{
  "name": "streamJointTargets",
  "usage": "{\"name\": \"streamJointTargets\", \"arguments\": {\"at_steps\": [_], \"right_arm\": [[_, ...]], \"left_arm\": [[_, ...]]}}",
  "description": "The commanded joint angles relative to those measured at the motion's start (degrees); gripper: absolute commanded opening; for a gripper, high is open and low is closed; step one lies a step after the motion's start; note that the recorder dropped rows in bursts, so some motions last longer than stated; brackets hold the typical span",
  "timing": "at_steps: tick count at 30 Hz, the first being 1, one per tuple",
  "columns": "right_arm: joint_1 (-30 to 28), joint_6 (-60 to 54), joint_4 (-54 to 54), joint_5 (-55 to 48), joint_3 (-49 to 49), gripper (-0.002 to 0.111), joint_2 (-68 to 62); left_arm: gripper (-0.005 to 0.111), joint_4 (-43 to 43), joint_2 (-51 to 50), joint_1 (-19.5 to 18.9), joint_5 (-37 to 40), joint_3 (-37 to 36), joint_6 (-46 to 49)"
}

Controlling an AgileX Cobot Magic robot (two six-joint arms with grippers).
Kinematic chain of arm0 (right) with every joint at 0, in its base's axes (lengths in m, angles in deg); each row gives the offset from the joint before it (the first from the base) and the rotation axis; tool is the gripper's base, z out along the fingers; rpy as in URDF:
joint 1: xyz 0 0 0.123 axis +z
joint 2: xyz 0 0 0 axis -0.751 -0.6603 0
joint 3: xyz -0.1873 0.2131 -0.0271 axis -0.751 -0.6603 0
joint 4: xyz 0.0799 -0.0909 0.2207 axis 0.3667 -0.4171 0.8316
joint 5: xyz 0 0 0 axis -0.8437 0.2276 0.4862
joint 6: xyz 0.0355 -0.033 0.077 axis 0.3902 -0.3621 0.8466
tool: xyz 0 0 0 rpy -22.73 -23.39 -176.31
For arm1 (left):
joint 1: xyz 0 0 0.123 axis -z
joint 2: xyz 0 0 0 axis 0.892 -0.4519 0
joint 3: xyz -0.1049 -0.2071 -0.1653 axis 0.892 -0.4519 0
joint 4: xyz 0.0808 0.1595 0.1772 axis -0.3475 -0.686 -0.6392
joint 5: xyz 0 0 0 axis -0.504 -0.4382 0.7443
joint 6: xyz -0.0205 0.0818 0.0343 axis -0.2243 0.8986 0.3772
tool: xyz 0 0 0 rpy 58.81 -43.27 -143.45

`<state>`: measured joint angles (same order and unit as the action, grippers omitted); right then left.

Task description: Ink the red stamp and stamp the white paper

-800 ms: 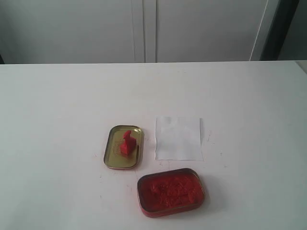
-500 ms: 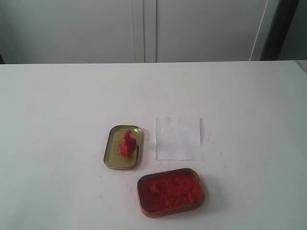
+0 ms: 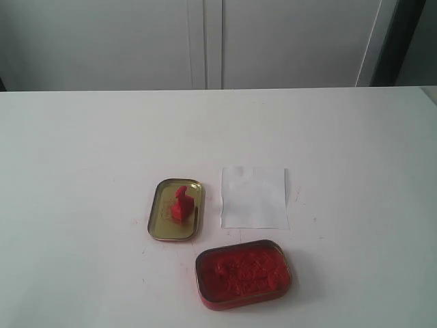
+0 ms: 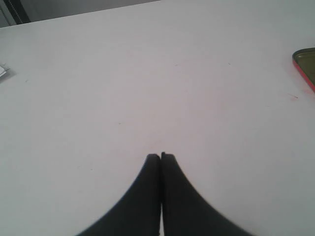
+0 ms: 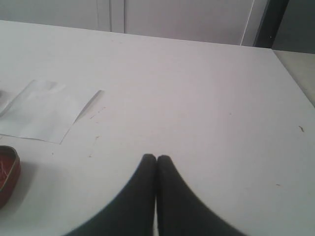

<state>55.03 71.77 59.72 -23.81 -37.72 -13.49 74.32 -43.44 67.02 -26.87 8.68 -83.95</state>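
Observation:
The red stamp stands upright in a shallow gold tin lid near the table's middle. The white paper lies flat just right of the lid. In front of them sits the rectangular red tin of ink paste. Neither arm shows in the exterior view. My left gripper is shut and empty over bare tabletop, with the lid's edge far off to one side. My right gripper is shut and empty too, with the paper and the ink tin's rim off to its side.
The white table runs back to a pale cabinet wall. A dark vertical strip stands at the back right. The table's right edge shows in the right wrist view.

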Motion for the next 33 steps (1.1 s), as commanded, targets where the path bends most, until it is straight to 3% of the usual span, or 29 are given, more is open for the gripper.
{"name": "streamJointTargets", "arguments": {"at_steps": [1,15,33], "right_arm": [[-0.4,0.5,-0.1,3.8,-0.3,0.000,0.2],[-0.4,0.5,-0.1,26.1,-0.3,0.000,0.2],[-0.4,0.5,-0.1,27.0,-0.3,0.000,0.2]], "left_arm": [[0.000,0.1,0.2,0.0,0.1,-0.2,0.2],[0.000,0.1,0.2,0.0,0.1,-0.2,0.2],[0.000,0.1,0.2,0.0,0.1,-0.2,0.2]]}}
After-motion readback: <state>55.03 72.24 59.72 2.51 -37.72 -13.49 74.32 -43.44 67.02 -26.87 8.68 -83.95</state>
